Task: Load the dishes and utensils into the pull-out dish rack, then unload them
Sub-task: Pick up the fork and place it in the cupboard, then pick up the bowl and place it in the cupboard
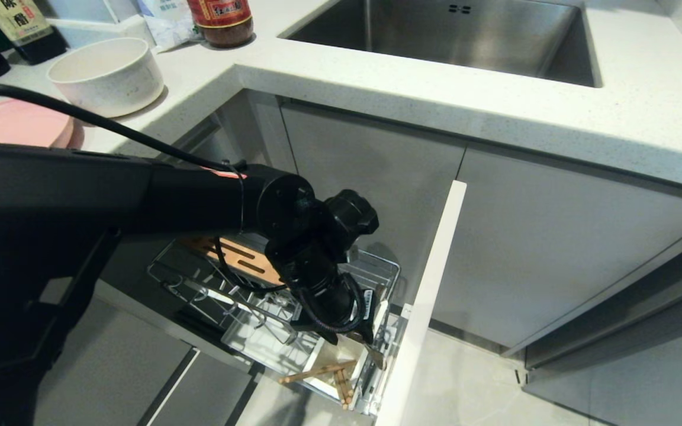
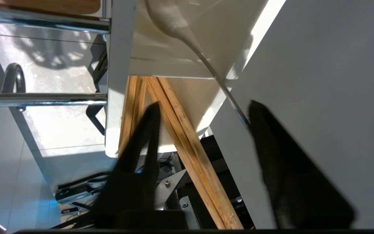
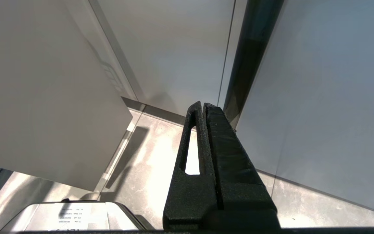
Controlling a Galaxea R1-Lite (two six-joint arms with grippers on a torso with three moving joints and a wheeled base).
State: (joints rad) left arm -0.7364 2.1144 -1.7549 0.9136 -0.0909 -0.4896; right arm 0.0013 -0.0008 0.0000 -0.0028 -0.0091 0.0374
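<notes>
Light-brown wooden chopsticks (image 2: 187, 136) pass between my left gripper's (image 2: 203, 113) parted fingers beside the slim silver spoon (image 2: 219, 84) in the white plastic utensil cup (image 2: 174, 58).

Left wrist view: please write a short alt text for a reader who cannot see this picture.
The left pincer is open above the white utensil cup of the pull-out dish rack, holding nothing. A pair of wooden chopsticks leans out of the cup between the fingers, and a slim metal spoon slants beside one finger.
</notes>
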